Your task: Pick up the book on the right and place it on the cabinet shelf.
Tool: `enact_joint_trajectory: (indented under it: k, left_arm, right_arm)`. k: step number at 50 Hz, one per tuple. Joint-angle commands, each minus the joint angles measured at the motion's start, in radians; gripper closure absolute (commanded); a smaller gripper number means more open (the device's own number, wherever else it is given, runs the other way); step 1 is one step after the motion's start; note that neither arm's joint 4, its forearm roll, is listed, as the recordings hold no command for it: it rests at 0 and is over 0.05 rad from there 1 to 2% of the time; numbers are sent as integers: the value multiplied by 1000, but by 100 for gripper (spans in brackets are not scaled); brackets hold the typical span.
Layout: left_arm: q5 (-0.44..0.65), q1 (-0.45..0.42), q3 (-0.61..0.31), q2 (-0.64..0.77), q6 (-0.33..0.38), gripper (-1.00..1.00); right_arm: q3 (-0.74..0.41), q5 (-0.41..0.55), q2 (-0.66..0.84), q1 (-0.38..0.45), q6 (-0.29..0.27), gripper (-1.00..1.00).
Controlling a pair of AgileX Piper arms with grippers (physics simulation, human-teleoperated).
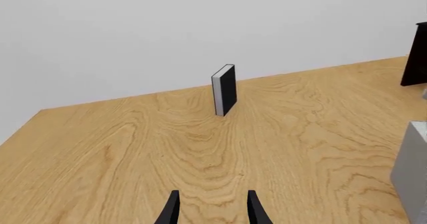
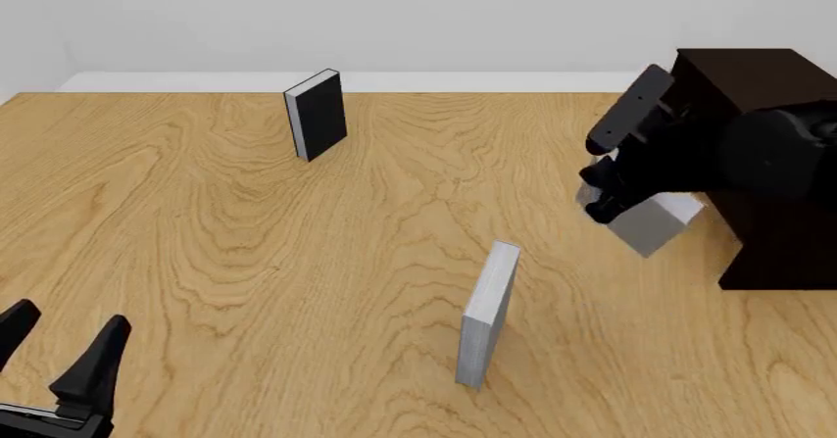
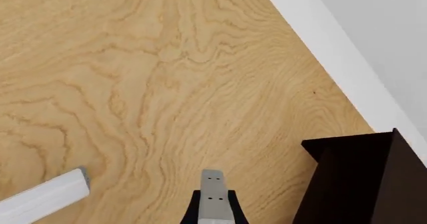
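My right gripper [image 2: 613, 201] is shut on the light-grey book [image 2: 657, 222] and holds it tilted above the table, right beside the dark brown cabinet [image 2: 771, 164]. In the right wrist view the book's grey edge [image 3: 212, 189] sits between the shut fingers [image 3: 213, 211], with the cabinet [image 3: 360, 184] just beside it. The shelf opening is hidden behind my right arm. My left gripper [image 2: 63, 345] is open and empty at the near left corner; it also shows in the left wrist view [image 1: 213, 211].
A black book with white pages [image 2: 314, 115] stands upright at the far left-centre and shows in the left wrist view [image 1: 225, 89]. A slimmer grey book [image 2: 487, 313] stands upright in the near middle, seen too in the right wrist view [image 3: 43, 196].
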Motion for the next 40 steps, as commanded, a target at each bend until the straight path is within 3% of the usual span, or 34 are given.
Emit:
enact_joint_trajectory:
  k: [1,5,8,11,14,17,20,29,31,33,40]
  left_arm:
    - [-1,-6,0,0,-1,-100]
    - [-3,-4,0,0,-1,-100]
    - [-4,-5,0,0,0,-100]
    - [-3,-5,0,0,0,-100]
    - [-3,-6,0,0,0,-100]
    - [-3,-6,0,0,0,-100]
    - [-2,-7,0,0,-1,-100]
    - [-3,-8,0,1,1,-100]
    - [-3,-6,0,1,1,-100]
    - [-5,-6,0,1,3,-100]
    - [-3,-5,0,1,2,-100]
  right_arm:
    - [45,-159,5,-18,-102,100]
    - [105,-255,-2,-29,-199,100]
    - [92,-302,-5,-38,-199,100]
    - [126,-377,-6,-45,-267,100]
    - [127,-399,5,-49,-269,100]
    - [164,-465,12,-44,-330,100]
    - [144,-487,22,-53,-320,100]
    - [218,-680,82,-55,-478,100]
    - [226,-718,92,-53,-493,100]
    - [205,-713,96,-69,-467,100]
    - [243,-828,136,-67,-543,100]
